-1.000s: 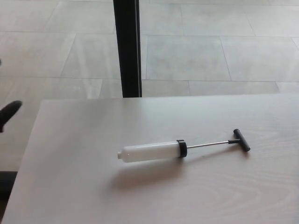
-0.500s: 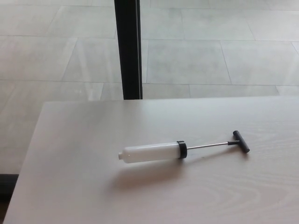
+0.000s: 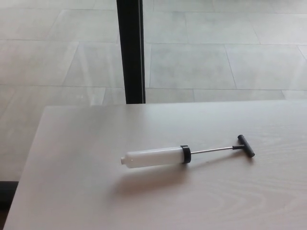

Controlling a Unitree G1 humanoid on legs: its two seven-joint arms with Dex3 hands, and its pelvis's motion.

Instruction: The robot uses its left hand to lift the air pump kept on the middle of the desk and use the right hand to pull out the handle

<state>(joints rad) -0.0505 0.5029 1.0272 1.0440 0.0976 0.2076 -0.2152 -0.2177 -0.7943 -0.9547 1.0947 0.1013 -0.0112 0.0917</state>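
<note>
Air pump [image 3: 156, 157] lies flat on the desk [image 3: 72, 158] in the head view, centre of the frame, its handle [image 3: 246, 145] toward the right with the rod [image 3: 211, 150] already drawn out. Neither hand shows, so finger state cannot be told. By the look of it, the pull is done and the pump set down.

Bare desk [image 3: 86, 143] surrounds the air pump [image 3: 156, 157] on every side.

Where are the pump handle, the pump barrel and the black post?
pump handle [image 3: 246, 145], head view, middle of black T-bar
pump barrel [image 3: 153, 156], head view, middle of white cylinder
black post [image 3: 130, 50], head view, mid-height behind desk
</note>
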